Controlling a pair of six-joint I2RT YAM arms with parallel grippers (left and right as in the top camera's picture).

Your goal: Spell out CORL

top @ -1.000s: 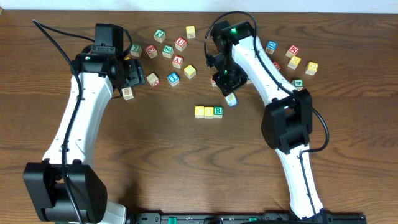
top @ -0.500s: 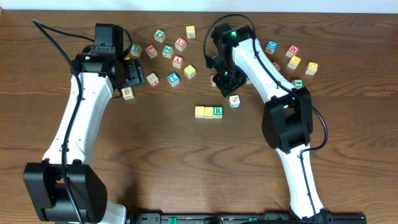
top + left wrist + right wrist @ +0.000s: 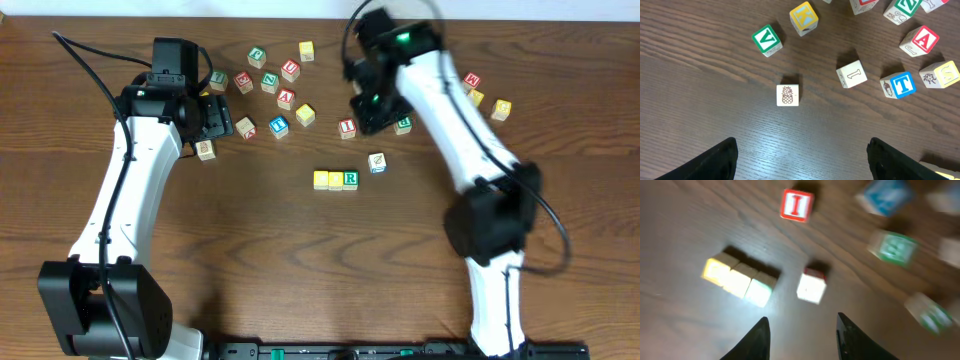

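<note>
Wooden letter cubes lie on a dark brown wooden table [image 3: 250,260]. The right gripper [image 3: 802,317] has just let go of a small white wooden cube with a blue letter [image 3: 811,286] and lifted away. Its fingers stand apart with nothing between them. That cube now sits straight ahead of the fingertips, slightly turned. Ahead and to the left of the gripper is a touching row: a yellow-topped wooden cube [image 3: 321,180], a second yellow-topped cube [image 3: 336,180], then a white cube with a green R [image 3: 350,179]. The blue-lettered cube rests near the R cube but apart from it and off the line. The word looks nearly finished, with this last cube probably needing a nudge into place. The left gripper [image 3: 802,145] hangs wide open and empty over scattered spare cubes
</note>
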